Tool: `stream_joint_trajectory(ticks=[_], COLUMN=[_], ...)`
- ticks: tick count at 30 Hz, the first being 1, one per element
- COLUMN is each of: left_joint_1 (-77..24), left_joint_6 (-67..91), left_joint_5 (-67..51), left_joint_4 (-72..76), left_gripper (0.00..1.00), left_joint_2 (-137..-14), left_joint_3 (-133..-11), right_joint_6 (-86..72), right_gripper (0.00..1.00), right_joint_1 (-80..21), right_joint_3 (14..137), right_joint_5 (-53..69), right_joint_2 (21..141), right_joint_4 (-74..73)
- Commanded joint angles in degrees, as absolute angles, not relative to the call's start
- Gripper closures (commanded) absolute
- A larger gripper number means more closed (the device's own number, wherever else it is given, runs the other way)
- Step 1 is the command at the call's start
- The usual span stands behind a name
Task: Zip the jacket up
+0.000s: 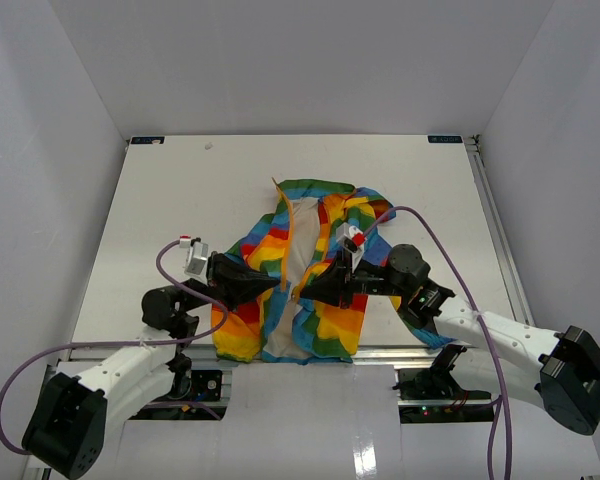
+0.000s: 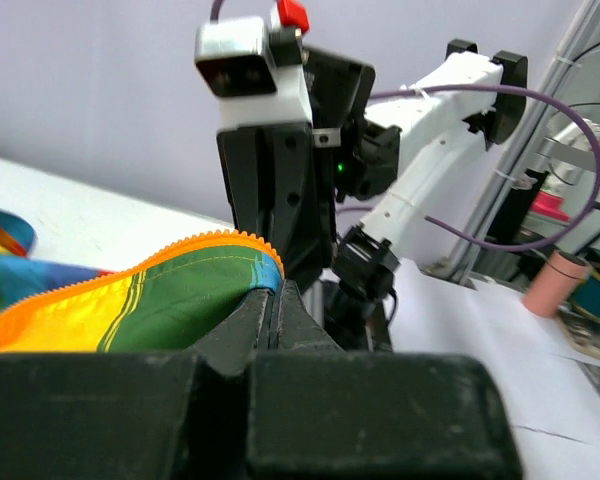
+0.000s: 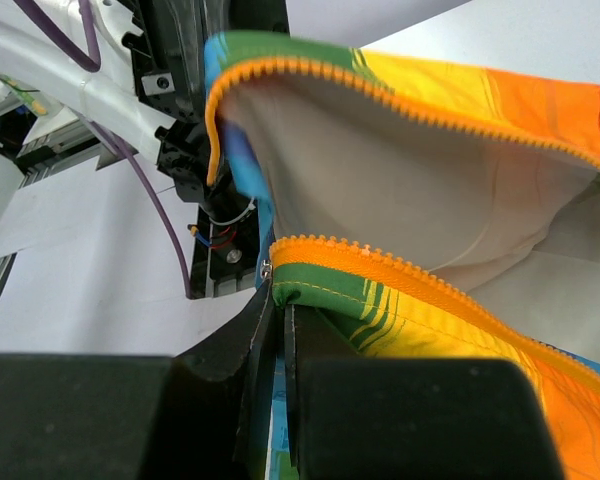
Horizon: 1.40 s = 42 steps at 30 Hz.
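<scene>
The rainbow-striped jacket (image 1: 330,225) lies open on the table, its cream lining (image 1: 302,240) showing between the two front edges. My left gripper (image 1: 280,285) is shut on the jacket's left front edge, where green fabric (image 2: 170,300) with orange zipper teeth (image 2: 205,242) runs into the closed fingertips (image 2: 273,300). My right gripper (image 1: 305,290) faces it, almost tip to tip. It is shut on the other edge, pinching the green fabric under the orange zipper tape (image 3: 380,270). The edges are lifted high and stay unjoined.
The white table (image 1: 150,200) is walled on three sides. A metal rail (image 1: 410,350) runs along the near edge under the jacket's hem. Purple cables (image 1: 170,255) loop off both wrists. A pink cylinder (image 2: 555,285) stands off the table behind the right arm.
</scene>
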State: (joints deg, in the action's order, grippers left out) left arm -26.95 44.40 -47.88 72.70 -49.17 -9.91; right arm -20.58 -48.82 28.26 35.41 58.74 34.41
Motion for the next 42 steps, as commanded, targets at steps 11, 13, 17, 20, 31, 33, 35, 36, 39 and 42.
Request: stream_joint_trajectory(ticks=[11,13,17,20,31,33,35,36,39,42], left_joint_1=[-27.66,-27.81,-28.04,-28.12,-28.56,-28.64,-28.74,-28.76,-28.85,-28.95], left_joint_6=[39.51,39.57,39.99,40.15,40.01,40.07,40.02,39.88,39.60,39.46], left_joint_5=[-46.23,-46.61,-47.60,-47.97,-48.16,-48.24,-48.34,-48.32,-48.23,-48.18], left_joint_4=[70.30,70.92,72.03,72.56,73.72,73.74,73.62,73.52,73.23,72.97], left_gripper=[1.00,1.00,1.00,1.00,1.00,1.00,1.00,1.00,1.00,1.00], left_joint_2=[-49.05,-49.12,-50.13,-50.74,-51.22,-51.32,-51.27,-51.33,-51.24,-51.26], left_joint_3=[-10.22,-10.13,-10.30,-10.37,-10.09,-10.03,-10.14,-10.19,-10.21,-10.27], right_joint_6=[-18.09,-17.95,-18.31,-18.85,-21.23,-21.35,-21.44,-21.49,-21.92,-22.04], right_gripper=[0.92,0.92,0.92,0.92,0.92,0.92,0.92,0.92,0.92,0.92], right_joint_1=[-48.84,-48.87,-48.80,-48.79,-48.80,-48.86,-48.81,-48.84,-48.80,-48.78], right_joint_3=[29.48,29.66,30.07,30.38,31.71,31.96,32.20,32.32,32.82,33.15], right_joint_5=[37.88,38.01,38.69,38.92,40.15,40.09,40.05,39.95,39.97,39.46], right_joint_2=[56.87,56.87,57.23,57.62,59.90,60.02,60.00,59.96,60.05,60.14], right_joint_4=[35.71,35.66,35.91,36.67,40.06,40.23,40.46,40.52,40.69,40.55])
